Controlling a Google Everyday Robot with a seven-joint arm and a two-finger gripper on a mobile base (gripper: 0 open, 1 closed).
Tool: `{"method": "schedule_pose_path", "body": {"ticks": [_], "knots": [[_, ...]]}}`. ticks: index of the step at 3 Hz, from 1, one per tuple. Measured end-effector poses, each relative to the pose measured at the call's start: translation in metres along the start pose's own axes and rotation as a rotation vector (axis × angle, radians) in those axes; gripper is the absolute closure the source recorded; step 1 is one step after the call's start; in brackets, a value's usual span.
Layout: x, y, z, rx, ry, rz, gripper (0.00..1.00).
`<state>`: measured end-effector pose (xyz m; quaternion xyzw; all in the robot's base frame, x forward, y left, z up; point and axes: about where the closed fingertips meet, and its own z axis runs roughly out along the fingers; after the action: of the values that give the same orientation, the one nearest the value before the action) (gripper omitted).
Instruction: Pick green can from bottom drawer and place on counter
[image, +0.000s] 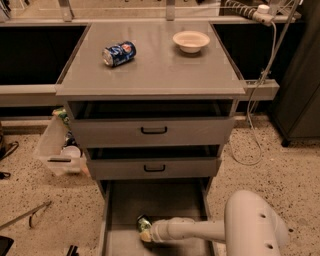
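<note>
The green can (144, 222) lies on the floor of the open bottom drawer (160, 200), near its front left. My gripper (146, 234) reaches in from the right at the end of the white arm (200, 231). Its tip is right against the can's near side. The can is partly hidden by the gripper. The counter (165, 70) is the flat grey top of the cabinet, high above the drawer.
A blue can (119, 53) lies on its side on the counter's left, and a pale bowl (191, 41) sits at its back right. The two upper drawers are slightly open. A plastic bin (56, 147) stands left of the cabinet. A cable (252, 125) hangs on the right.
</note>
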<state>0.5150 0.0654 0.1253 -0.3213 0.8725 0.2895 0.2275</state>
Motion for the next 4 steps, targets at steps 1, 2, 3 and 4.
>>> {"method": "schedule_pose_path", "body": {"ticks": [1, 2, 3, 4], "knots": [[0.0, 0.0, 0.0, 0.0, 0.0, 0.0, 1.0], [-0.01, 0.002, -0.005, 0.005, -0.005, -0.015, 1.0], [-0.052, 0.015, -0.041, -0.022, -0.052, -0.065, 1.0], [-0.116, 0.035, -0.104, -0.085, -0.133, -0.106, 1.0]]}}
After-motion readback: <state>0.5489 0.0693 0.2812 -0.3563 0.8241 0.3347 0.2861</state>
